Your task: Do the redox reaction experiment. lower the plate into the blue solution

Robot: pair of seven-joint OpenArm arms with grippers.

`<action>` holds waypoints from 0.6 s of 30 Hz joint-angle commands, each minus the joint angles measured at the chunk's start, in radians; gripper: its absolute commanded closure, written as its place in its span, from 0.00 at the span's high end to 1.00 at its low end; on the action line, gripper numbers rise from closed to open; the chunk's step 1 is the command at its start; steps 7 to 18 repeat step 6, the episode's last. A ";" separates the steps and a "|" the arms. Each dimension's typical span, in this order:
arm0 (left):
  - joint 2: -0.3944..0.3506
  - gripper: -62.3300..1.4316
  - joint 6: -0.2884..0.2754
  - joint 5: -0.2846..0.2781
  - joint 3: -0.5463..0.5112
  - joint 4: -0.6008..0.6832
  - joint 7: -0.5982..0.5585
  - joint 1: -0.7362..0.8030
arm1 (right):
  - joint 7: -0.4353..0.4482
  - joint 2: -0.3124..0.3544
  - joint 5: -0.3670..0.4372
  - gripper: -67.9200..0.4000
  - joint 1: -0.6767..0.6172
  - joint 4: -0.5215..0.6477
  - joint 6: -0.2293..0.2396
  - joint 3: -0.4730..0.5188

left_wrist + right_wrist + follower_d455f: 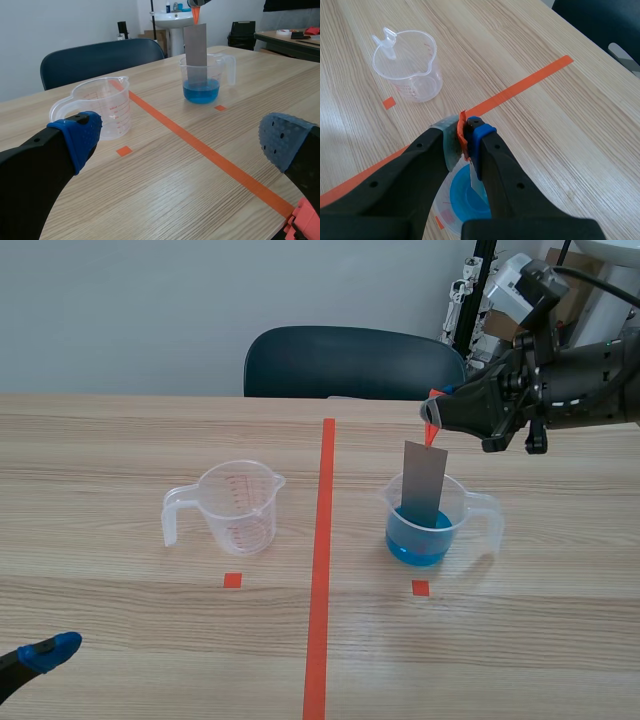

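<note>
A grey metal plate (pixel 424 484) hangs upright inside the clear beaker (pixel 470 510) right of the tape line, its lower end at the blue solution (pixel 418 543). My right gripper (pixel 433 415) is shut on the orange tab (pixel 431 426) at the plate's top. In the right wrist view the fingers pinch the orange tab (pixel 463 134), with the blue solution (pixel 465 195) straight below. In the left wrist view the plate (pixel 195 50) stands in the far beaker (pixel 224 65). My left gripper (pixel 180 145) is open, low at the near left of the table, with one blue pad (pixel 48 651) visible.
An empty clear measuring beaker (pixel 236 506) stands left of the long orange tape line (pixel 320 550). A dark chair (pixel 350 362) sits behind the table's far edge. Small orange squares (pixel 232 580) mark spots in front of each beaker.
</note>
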 commanded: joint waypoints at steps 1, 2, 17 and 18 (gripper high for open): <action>0.002 1.00 0.002 -0.010 -0.008 0.021 -0.014 0.011 | 0.014 0.013 0.011 0.01 0.017 0.002 0.012 0.010; 0.002 1.00 0.002 -0.010 -0.008 0.021 -0.014 0.011 | 0.014 0.013 0.011 0.01 0.017 0.002 0.012 0.010; 0.002 1.00 0.002 -0.010 -0.008 0.021 -0.014 0.011 | 0.014 0.013 0.011 0.01 0.017 0.002 0.012 0.010; 0.002 1.00 0.002 -0.010 -0.008 0.021 -0.014 0.011 | 0.014 0.013 0.011 0.01 0.017 0.002 0.012 0.010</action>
